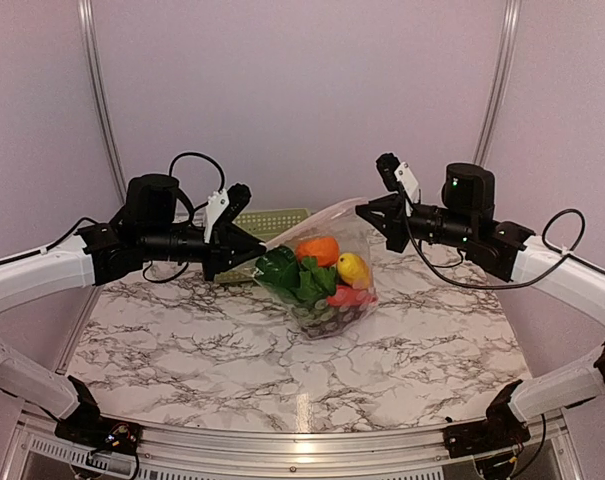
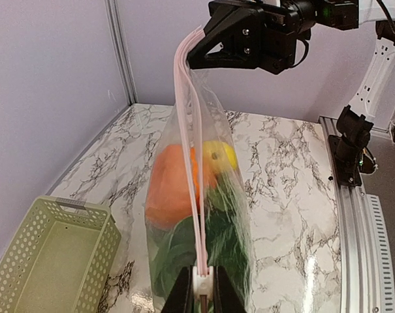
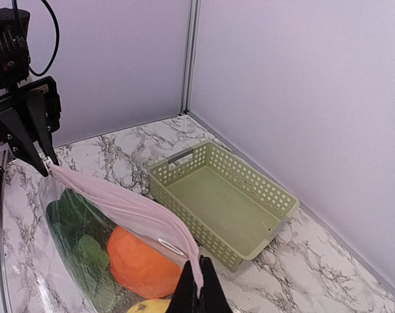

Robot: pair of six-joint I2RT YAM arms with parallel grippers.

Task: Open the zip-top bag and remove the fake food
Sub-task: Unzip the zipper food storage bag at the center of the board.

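Note:
The clear zip-top bag (image 1: pixel 327 290) hangs stretched between my two grippers over the marble table. Its pink zip strip (image 2: pixel 190 130) runs taut from one gripper to the other, its two tracks close side by side. Inside is the fake food: an orange piece (image 1: pixel 319 248), a yellow one (image 1: pixel 352 268), green leafy ones (image 1: pixel 290 275) and a red one (image 1: pixel 350 296). My left gripper (image 1: pixel 257 245) is shut on the white zip slider (image 2: pixel 204 279) at the bag's left end. My right gripper (image 1: pixel 362 210) is shut on the strip's other end (image 3: pixel 196 270).
A pale green lattice basket (image 1: pixel 272 222) stands empty behind the bag at the back left, next to the wall; it also shows in the left wrist view (image 2: pixel 47 261) and the right wrist view (image 3: pixel 223 202). Walls enclose the table at the back and sides.

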